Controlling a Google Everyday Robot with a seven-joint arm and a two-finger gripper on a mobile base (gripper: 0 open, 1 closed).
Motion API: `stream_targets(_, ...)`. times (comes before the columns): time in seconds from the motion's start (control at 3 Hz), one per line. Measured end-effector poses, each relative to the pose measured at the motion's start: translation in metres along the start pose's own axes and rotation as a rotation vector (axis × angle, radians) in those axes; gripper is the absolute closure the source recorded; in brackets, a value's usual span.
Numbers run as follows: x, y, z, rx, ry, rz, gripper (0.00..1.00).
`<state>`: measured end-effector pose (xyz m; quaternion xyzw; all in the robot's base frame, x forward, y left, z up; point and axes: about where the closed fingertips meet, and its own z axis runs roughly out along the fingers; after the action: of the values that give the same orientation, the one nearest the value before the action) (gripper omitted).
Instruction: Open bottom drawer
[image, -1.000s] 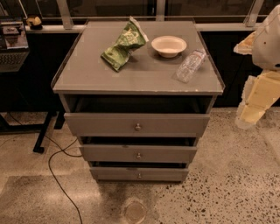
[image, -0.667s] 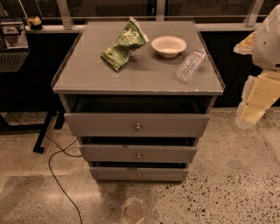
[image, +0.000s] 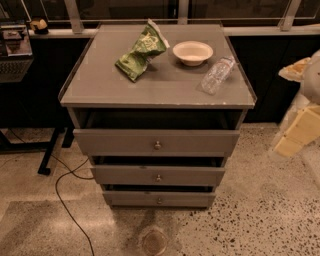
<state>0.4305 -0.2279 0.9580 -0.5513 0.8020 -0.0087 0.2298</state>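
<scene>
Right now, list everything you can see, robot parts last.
cabinet: 1, grey, centre
top drawer: 1, grey, widest, just under the top
middle drawer: 1, grey, below it
bottom drawer: 1, grey, lowest, small round knob
chip bag: 1, green, on cabinet top, left of bowl
bowl: 1, white, cabinet top, rear
bottle: 1, clear, lying on cabinet top, right
cable: 1, black, floor at left
gripper: 1, cream, right edge, apart from the drawers

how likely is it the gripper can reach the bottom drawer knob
Likely yes: the gripper sits at the right edge, apart from the bottom drawer, whose knob has nothing blocking it.
</scene>
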Motion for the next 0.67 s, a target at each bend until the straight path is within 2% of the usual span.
stream_targets(0.33,0.027,0.007,0.028,-0.020,-0.111,0.095,0.00)
stream_targets(0.67,0.044,0.015,0.060,-0.064,-0.194,0.155,0.00)
